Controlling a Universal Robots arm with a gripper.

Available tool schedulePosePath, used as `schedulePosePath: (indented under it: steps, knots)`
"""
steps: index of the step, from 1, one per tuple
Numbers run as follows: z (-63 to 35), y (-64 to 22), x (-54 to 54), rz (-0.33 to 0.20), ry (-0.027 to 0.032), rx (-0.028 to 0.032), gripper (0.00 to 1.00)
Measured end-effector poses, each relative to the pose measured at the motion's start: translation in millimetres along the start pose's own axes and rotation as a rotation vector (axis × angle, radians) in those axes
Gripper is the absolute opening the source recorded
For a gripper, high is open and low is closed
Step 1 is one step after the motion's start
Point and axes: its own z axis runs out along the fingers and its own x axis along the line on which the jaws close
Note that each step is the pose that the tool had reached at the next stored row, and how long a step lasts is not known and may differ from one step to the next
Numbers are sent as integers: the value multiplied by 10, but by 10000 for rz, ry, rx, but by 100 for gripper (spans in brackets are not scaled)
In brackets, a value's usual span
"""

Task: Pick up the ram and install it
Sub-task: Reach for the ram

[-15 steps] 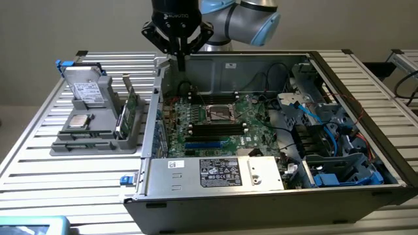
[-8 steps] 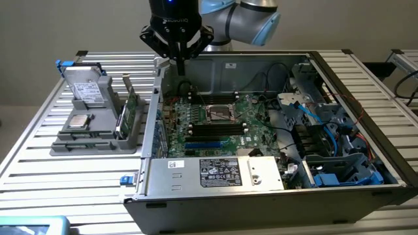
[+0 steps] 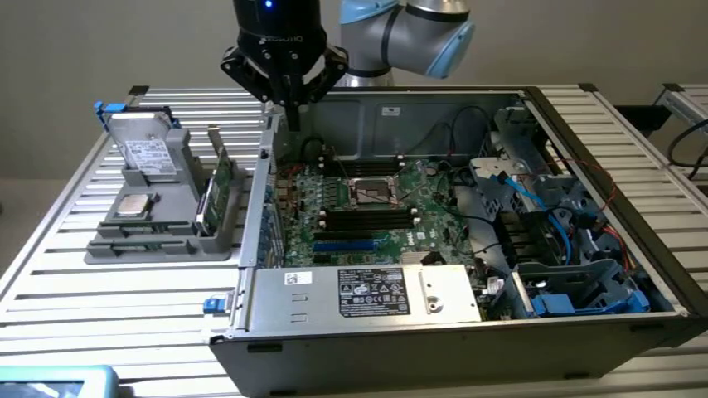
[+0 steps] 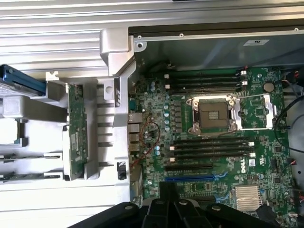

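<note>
LIGHT: even, soft, indoor; shadows faint | EXT: muted; darker inside pc case (image 3: pixel 443 356) | WRIST: brighter; glare on metal slats (image 4: pixel 47 28); pale tray (image 4: pixel 107 142) washed out; bluish cast

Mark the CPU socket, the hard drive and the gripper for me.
CPU socket (image 4: pixel 212 116): wrist view, centre of the socket.
hard drive (image 3: pixel 145 154): exterior view, its labelled face.
gripper (image 3: pixel 293 123): exterior view, between the fingertips.

An open computer case (image 3: pixel 443 356) lies on the slatted worktop (image 3: pixel 66 315). Its green motherboard (image 3: pixel 426 186) and bare CPU socket (image 3: pixel 374 192) lie below the pincer (image 3: pixel 291 108). A grey parts holder (image 3: pixel 166 245) with a hard drive (image 3: pixel 144 153) sits to the exterior view's left of the pincer, lower down.
</note>
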Motion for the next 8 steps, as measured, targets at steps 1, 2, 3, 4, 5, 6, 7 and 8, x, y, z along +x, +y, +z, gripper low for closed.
schedulePosePath:
  steps: [1, 2, 3, 4, 5, 6, 7, 8]
  knots:
    - [-2, -10, 25, 0, 1, -9, 11]
    - [-3, -22, 56, 0, 1, -17, 11]
    - [-4, -33, 85, 0, 2, -24, 11]
    - [-5, -44, 112, 1, 2, -31, 11]
    - [-6, -54, 138, 1, 2, -38, 11]
    - [-7, -65, 165, 0, 2, -43, 11]
    - [-8, -74, 195, 1, 3, -45, 11]
    - [-8, -83, 229, 1, 3, -45, 11]
